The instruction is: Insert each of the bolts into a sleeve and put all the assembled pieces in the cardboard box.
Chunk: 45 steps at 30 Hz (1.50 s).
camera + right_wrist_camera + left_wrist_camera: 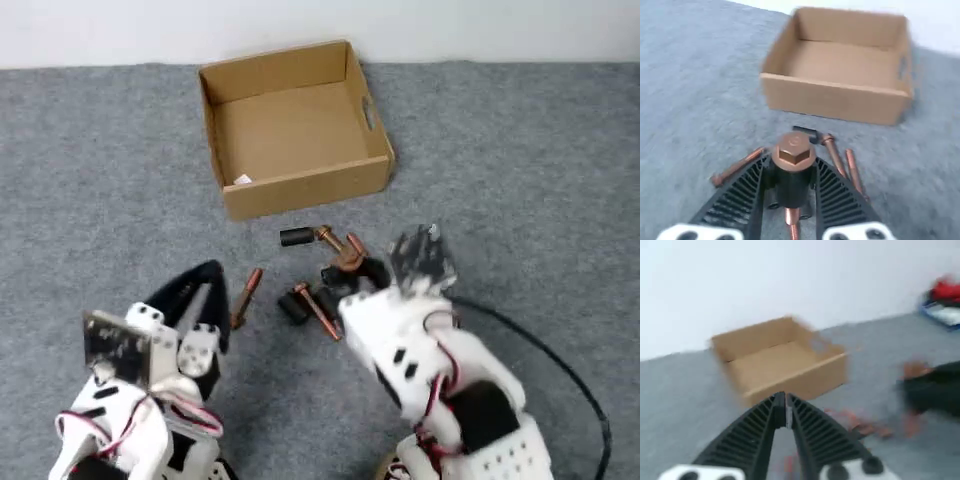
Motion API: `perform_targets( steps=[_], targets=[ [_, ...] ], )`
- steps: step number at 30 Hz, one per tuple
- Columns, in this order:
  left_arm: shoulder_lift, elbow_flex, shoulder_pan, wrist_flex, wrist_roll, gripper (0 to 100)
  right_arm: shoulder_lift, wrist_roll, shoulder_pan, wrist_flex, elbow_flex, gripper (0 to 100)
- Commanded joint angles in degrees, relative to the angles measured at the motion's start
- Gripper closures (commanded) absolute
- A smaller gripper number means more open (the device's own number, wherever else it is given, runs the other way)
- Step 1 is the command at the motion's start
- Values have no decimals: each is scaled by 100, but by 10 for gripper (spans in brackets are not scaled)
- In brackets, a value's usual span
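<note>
Grey carpet covers the table. At the near left sits the left gripper, its black ribbed jaws pressed together on nothing. Just to its right lies a loose bolt, copper-coloured, its long axis running from near to far with a slight lean to the right.

Farther back, around the middle, the cardboard box stands open-topped with a slot in its right wall. Inside it is bare brown floor and one small white scrap in the near left corner.

In front of the box a black sleeve lies on its side, axis left to right, with a second bolt just beside its right end. Nearer, another sleeve touches a third bolt, which slants toward the near right.

At the right, the right gripper clamps the held sleeve (black, like the others). The held bolt runs through it along the fingers, with its copper hex head toward the box and its thin end sticking out toward the wrist.
</note>
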Motion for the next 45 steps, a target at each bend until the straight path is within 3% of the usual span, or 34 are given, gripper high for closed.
perform_targets(
  steps=[1, 4, 11, 18, 27, 37, 43, 45],
  targets=[
    [9, 787, -932, -185, -369, 996, 1314, -457, 365, -207, -1257, 991],
    [0, 1666, -1336, -527, -369, 996, 2545, -703, 514, -233, -2163, 991],
    [35, 3108, -1363, -1908, -343, 996, 4989, -835, 716, -1349, -4149, 991],
    [-44, 3081, -1301, -1890, -26, 995, 7055, 70, 725, -1930, -5890, 991],
    [-44, 3081, -1310, -1363, -26, 995, 9490, 1793, 919, -2826, -7209, 991],
    [1160, 3125, -1336, -2505, -62, 995, 11152, 1916, 998, -1631, -8422, 987],
    [1802, 3125, -1345, -3174, -70, 995, 11284, 1635, 989, -462, -9134, 821],
    [1793, 3125, -1345, -3174, -70, 995, 11284, 1468, 989, -84, -9398, 809]
  ],
)
